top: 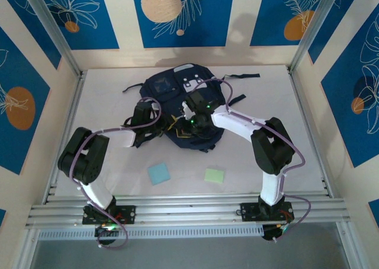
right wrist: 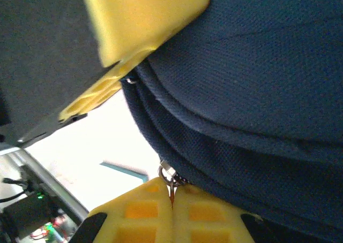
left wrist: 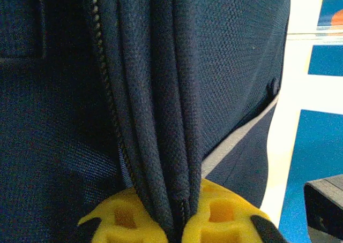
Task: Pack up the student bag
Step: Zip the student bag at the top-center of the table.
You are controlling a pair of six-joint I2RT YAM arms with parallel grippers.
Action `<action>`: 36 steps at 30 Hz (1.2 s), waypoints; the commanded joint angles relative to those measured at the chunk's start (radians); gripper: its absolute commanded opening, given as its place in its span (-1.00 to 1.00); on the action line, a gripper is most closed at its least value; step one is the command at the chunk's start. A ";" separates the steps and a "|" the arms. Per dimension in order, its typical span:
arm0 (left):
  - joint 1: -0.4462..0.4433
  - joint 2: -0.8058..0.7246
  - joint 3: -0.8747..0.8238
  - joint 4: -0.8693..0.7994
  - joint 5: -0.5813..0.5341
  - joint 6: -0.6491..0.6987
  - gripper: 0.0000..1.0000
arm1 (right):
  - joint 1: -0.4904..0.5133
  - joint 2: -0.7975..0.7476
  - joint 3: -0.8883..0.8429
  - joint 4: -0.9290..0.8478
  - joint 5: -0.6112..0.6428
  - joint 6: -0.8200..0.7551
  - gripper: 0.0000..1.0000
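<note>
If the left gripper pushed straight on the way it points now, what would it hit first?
The student bag itself: the left gripper is shut on a fold of its navy fabric beside the zipper, and more of the bag seems to lie directly ahead, though depth is unclear.

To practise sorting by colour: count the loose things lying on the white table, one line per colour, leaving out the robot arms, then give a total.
Navy: 1 (student bag)
Blue: 1 (pale blue square)
Green: 1 (pale green square)
Total: 3
</note>
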 commanded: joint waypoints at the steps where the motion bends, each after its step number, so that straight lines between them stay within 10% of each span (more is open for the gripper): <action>1: 0.022 0.007 0.012 0.064 0.003 0.024 -1.00 | 0.028 -0.055 -0.015 -0.219 0.026 -0.147 -1.00; 20: 0.106 -0.067 0.091 -0.229 0.156 0.256 -1.00 | -0.368 -0.095 -0.013 -0.314 0.513 -0.398 -1.00; 36: 0.219 0.214 0.518 -0.388 0.126 0.396 -1.00 | -0.087 -0.172 -0.209 -0.223 0.044 -0.395 -1.00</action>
